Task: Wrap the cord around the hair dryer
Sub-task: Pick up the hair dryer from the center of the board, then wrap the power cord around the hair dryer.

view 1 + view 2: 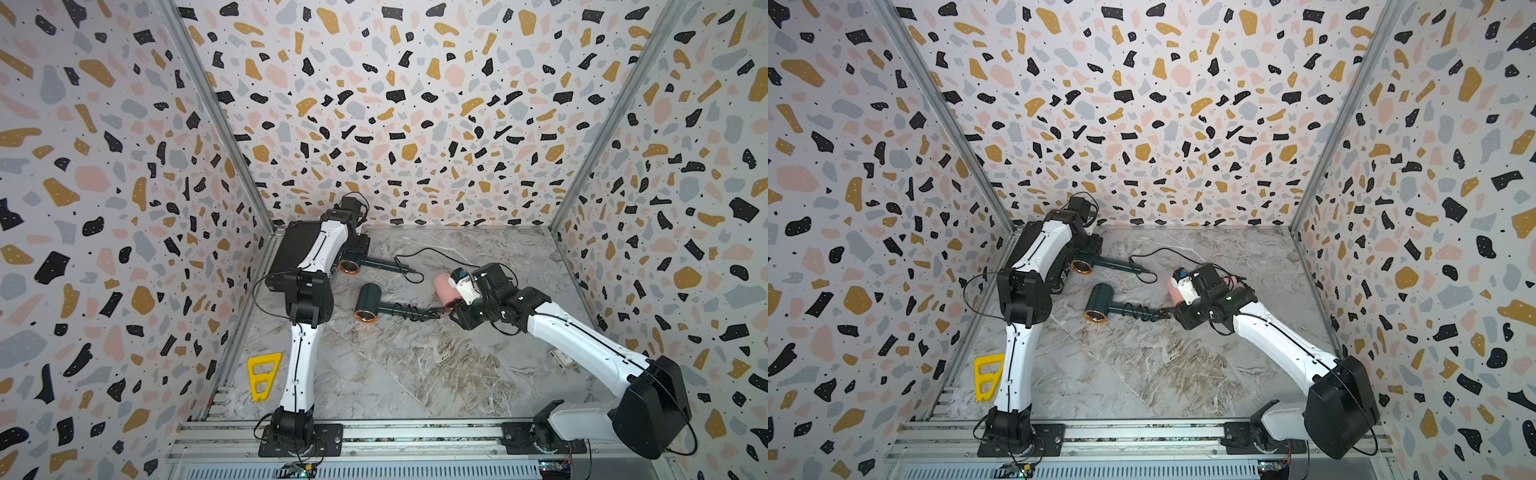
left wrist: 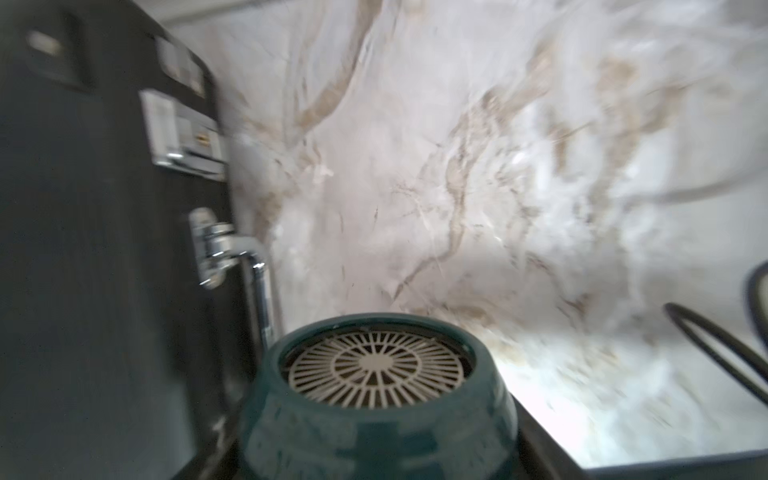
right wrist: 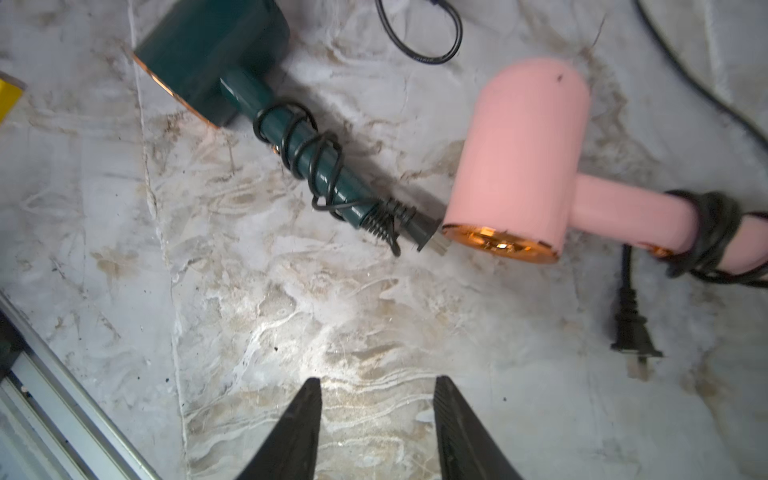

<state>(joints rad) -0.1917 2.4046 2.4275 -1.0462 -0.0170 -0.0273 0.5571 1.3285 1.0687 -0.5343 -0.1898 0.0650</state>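
Rear green dryer [image 2: 374, 432], hdl [image 1: 380, 263] rightward

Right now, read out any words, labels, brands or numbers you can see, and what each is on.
No text is legible in any view.
Black cord: faint print, too small to read.
Black appliance: pale labels, blurred.
Small white box: markings too small to read.

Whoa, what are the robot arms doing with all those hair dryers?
The left gripper looks closed on the head of the far green hair dryer, whose loose cord trails across the marble table. The other green hair dryer and the pink hair dryer lie nearby, already wrapped around their handles. The right gripper hangs open and empty above the table.
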